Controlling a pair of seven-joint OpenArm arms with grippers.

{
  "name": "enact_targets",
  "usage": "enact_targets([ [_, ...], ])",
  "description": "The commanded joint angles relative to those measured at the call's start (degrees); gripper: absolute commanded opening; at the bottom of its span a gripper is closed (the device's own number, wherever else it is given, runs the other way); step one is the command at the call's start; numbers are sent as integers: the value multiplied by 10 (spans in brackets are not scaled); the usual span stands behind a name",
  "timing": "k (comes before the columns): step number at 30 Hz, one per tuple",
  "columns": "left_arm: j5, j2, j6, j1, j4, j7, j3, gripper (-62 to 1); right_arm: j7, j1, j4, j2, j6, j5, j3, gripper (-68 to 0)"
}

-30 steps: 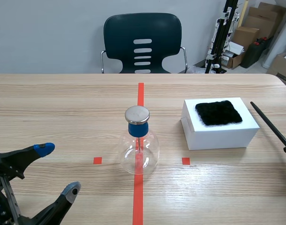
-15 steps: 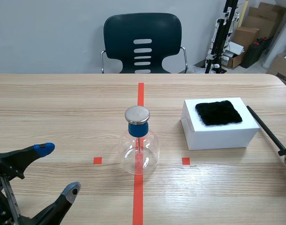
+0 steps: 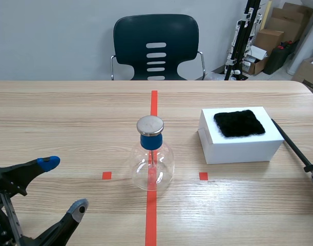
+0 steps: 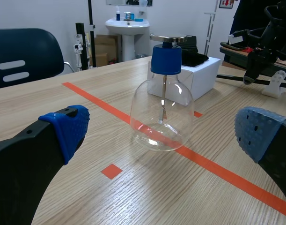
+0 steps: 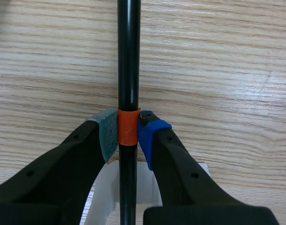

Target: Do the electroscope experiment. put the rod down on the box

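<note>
Pale wood-grain laminate forms the table (image 3: 69,113), marked with orange-red tape: one line running near to far down the middle and two small squares. Beyond the far edge stand a dark chair (image 3: 155,46) against a grey wall and, at far right, cardboard cartons (image 3: 271,36). A small wall sign (image 4: 224,3) is too small to read. The electroscope (image 3: 152,159), a clear flask with a blue stopper and a metal disc on top, stands on the central line. Right of it sits the white box (image 3: 243,148), with a black cloth (image 3: 239,123) lying on its top. The left gripper (image 3: 64,185) rests at near left, its fingers spread wide and grasping nothing. The right gripper (image 5: 128,131), at the scene's right edge, is clenched on the black rod (image 3: 292,143) at an orange band (image 5: 128,127). The rod slants away toward far left, its tip at the box's right side and not on the top; contact cannot be judged. Only the left wrist view shows a wash basin (image 4: 128,26) behind the table; both wrist views show a white holder (image 4: 276,86) under the right gripper. Only the right wrist view shows the pads pressing the rod.
</note>
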Motion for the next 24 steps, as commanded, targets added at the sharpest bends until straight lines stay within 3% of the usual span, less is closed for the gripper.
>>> enact_targets([
  [1, -6, -5, -3, -2, 11, -10, -4, 14, 2, 8, 3, 5, 0, 4, 2, -669],
  [10, -6, -5, -3, -2, 11, -10, -4, 14, 21, 8, 3, 5, -1, 3, 2, -659],
  [13, -6, -5, -3, -2, 11, -10, -4, 14, 22, 8, 3, 5, -16, 4, 2, -554],
  [18, -6, -5, -3, -2, 11, -10, -4, 14, 21, 8, 3, 5, -18, 3, 2, -424],
  [24, -6, -5, -3, -2, 11, -10, -4, 14, 30, 9, 3, 8, -45, -1, 2, -223],
])
